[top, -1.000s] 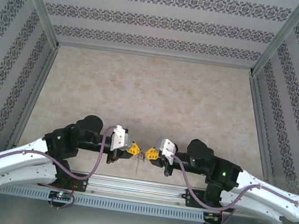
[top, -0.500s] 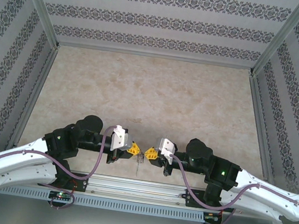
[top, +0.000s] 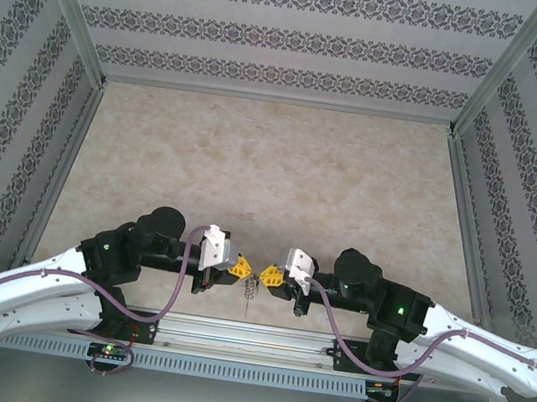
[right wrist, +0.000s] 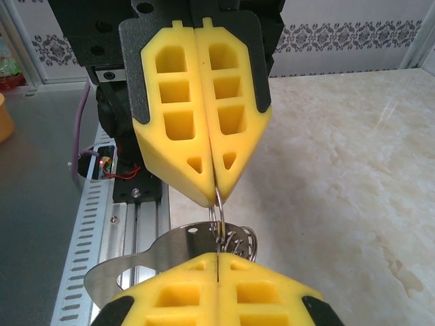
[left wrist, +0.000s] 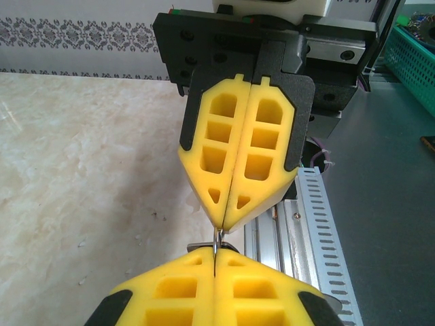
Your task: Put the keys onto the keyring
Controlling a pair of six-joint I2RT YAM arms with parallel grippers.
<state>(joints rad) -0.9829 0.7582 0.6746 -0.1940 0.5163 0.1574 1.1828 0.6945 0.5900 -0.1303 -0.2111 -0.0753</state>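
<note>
**Meeting tip to tip at the table's near edge**

A pale marbled table (top: 273,171) spread out beneath patterned walls. The left arm (top: 42,294) and the right arm (top: 468,357) reached inward from their bases and met just beyond the table's near edge. The left gripper (top: 246,271) and the right gripper (top: 263,277) pointed at each other, their yellow tips almost touching.

Each gripper had its two fingers pressed flat together, with only a thin seam between the pads. In the right wrist view, a flat silvery plate (right wrist: 146,261) with a small hole hung just behind the right gripper's tips and was partly hidden by them. Whether it was one of the keys could not be told.

The keyring (right wrist: 219,207) bridged the narrow gap between the two grippers. It was held off the table, its upper arc nipped in the left gripper's tip and its lower part running into the seam of the right gripper. A small coil of wire (right wrist: 243,241) sat beside it, against the plate.
</note>
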